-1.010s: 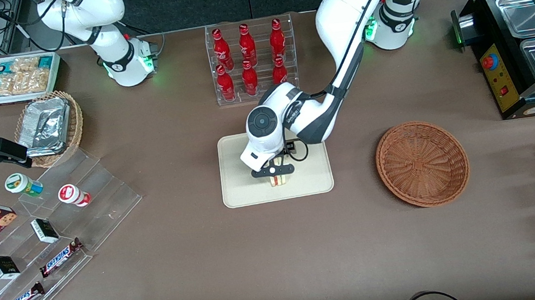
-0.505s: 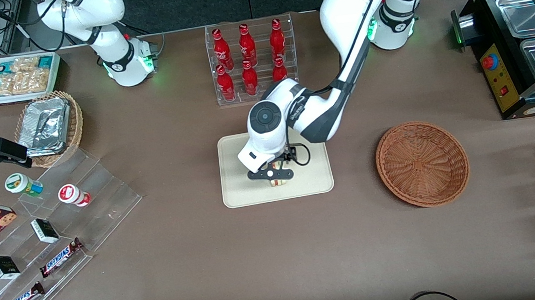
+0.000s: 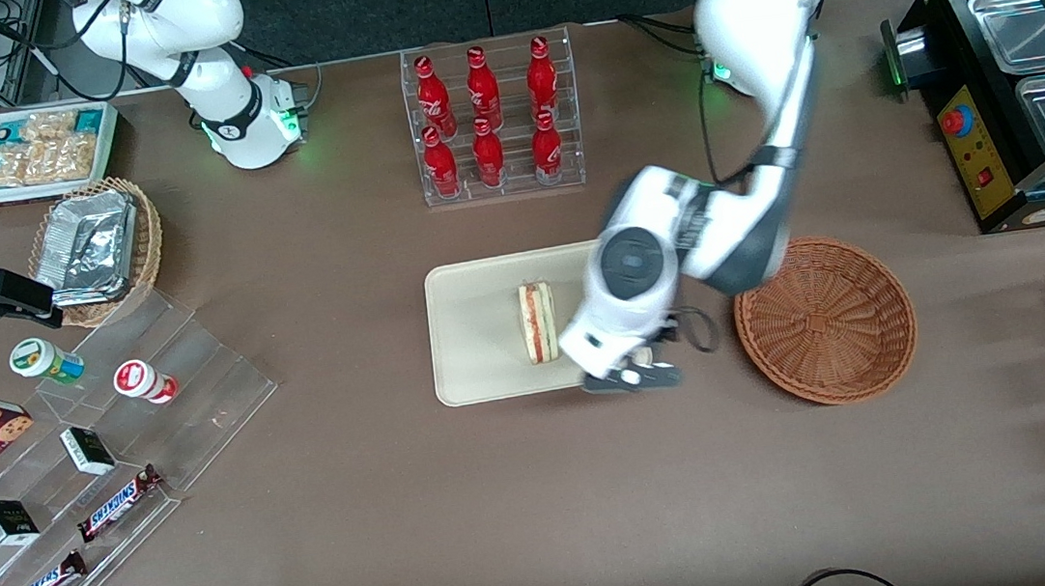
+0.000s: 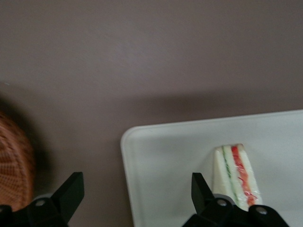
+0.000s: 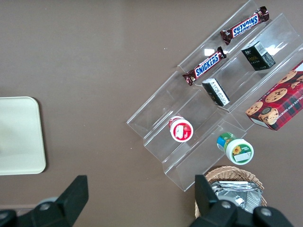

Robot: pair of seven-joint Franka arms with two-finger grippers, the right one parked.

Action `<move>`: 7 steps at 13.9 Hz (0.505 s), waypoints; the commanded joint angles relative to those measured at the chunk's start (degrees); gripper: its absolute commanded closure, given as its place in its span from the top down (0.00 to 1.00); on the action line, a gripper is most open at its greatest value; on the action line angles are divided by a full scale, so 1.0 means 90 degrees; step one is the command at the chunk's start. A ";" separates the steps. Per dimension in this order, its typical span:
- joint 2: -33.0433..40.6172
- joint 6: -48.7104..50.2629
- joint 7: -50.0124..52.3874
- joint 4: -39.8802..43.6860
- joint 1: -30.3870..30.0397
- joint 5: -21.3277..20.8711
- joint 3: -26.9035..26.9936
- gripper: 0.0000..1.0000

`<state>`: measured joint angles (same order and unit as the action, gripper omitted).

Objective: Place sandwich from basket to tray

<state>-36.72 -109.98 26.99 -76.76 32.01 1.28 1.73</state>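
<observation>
Now the sandwich (image 3: pixel 538 321) lies on the tray (image 3: pixel 474 337); my fingers (image 4: pixel 70 194) hang apart and empty over the tray's edge nearest the basket (image 3: pixel 824 319); swinging low could clip the rim and shift everything.

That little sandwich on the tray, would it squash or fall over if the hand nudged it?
The sandwich is pale, soft-looking bread with a filling stripe, so it would probably dent rather than resist. It stands on a narrow edge on the tray, so a sideways push might tip it. It looks light. The open hand hangs apart from it.
</observation>
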 commanded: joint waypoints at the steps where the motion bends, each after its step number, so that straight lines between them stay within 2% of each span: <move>1: 0.0446 0.0246 -0.0390 -0.0210 -0.0420 0.0102 -0.0045 1.00; 7: 0.1032 0.1036 -0.1659 -0.0366 -0.1699 0.0258 -0.0045 1.00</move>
<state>-30.87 -102.78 15.18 -77.30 19.46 2.53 1.87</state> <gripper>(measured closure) 0.000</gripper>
